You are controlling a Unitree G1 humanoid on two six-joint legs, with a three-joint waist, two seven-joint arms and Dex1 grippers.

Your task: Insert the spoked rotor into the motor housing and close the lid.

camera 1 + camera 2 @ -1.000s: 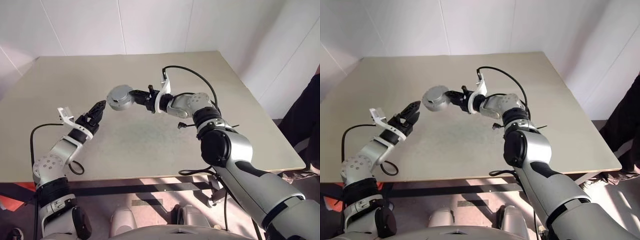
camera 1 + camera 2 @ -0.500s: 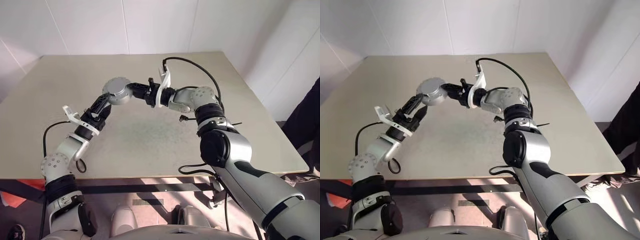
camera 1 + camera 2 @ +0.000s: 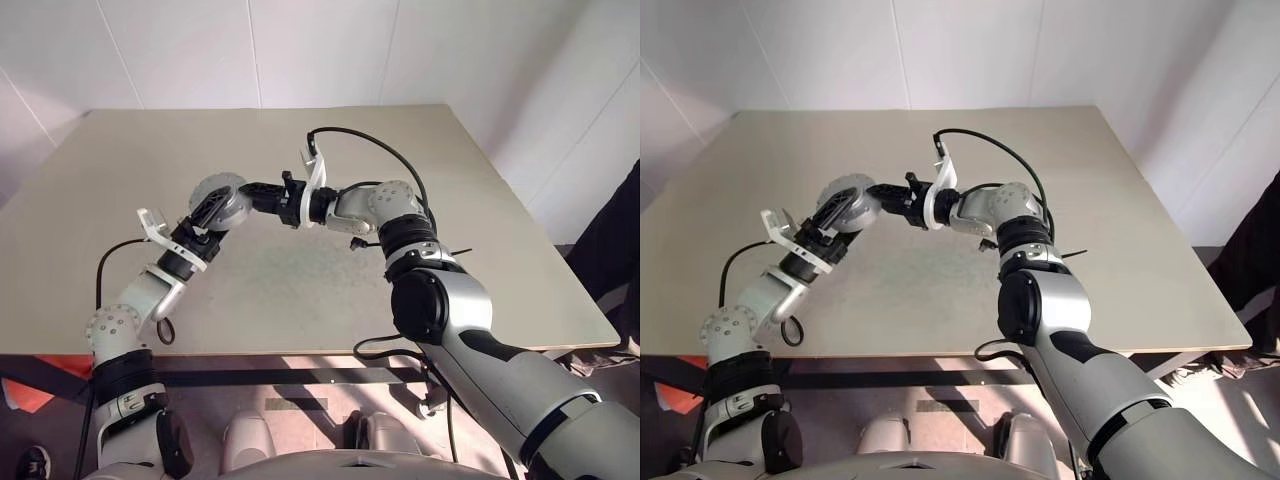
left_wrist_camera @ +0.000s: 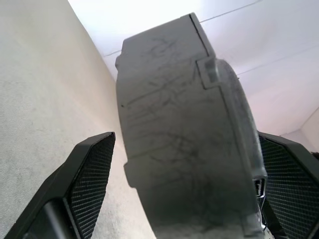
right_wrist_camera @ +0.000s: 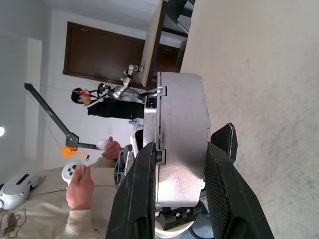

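Seen from the head cameras, the right gripper reaches across to the robot's left above the bare tabletop, its jaws clamped on a round grey motor assembly held clear of the surface. The left gripper rises from below to meet it, jaws spread wide on either side of the disc, so the piece sits between both grippers in mid-air. The arrangement reads as a handover or a two-handed brace, with the right arm presenting the part edge-on so the left can take it across its thickness.

From the left wrist, the scratched grey casing stands on edge between the two mesh-faced fingers. A gap shows between the near finger and the casing wall, so the jaws are open and not yet pinching. A seam and a small raised tab run along the rim, suggesting that the lid is already seated on the housing; the spoked rotor cannot be made out.

From the right wrist, the black fingers press on the two flat faces of the silver-grey assembly, gripping it firmly. A person holding a controller sits in the background beyond the tabletop edge.
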